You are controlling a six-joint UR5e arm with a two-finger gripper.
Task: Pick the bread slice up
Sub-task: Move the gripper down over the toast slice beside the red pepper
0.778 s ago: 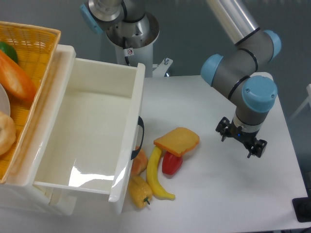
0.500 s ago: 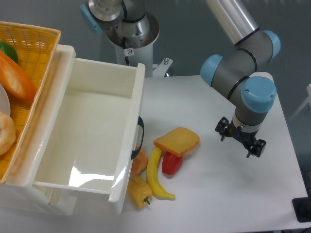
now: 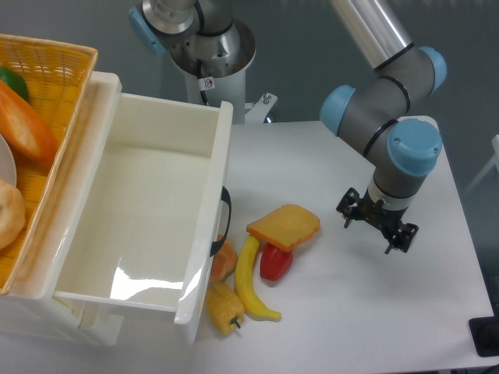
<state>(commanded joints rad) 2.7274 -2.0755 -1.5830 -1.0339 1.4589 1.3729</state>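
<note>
The bread slice (image 3: 285, 226) is a flat yellow-orange square with a darker crust edge. It lies on the white table, propped on a red pepper (image 3: 274, 262) and the top of a yellow banana (image 3: 250, 279). My gripper (image 3: 374, 229) hangs above the table to the right of the slice, well apart from it. Its fingers are spread open and hold nothing.
A large white bin (image 3: 148, 210) with a black handle stands left of the food. A wicker basket (image 3: 54, 86) with toy food is at the far left. A yellow pepper (image 3: 224, 308) and an orange piece (image 3: 224, 260) lie against the bin.
My gripper has shifted a little to the left, toward the bread slice. The food has not moved.
</note>
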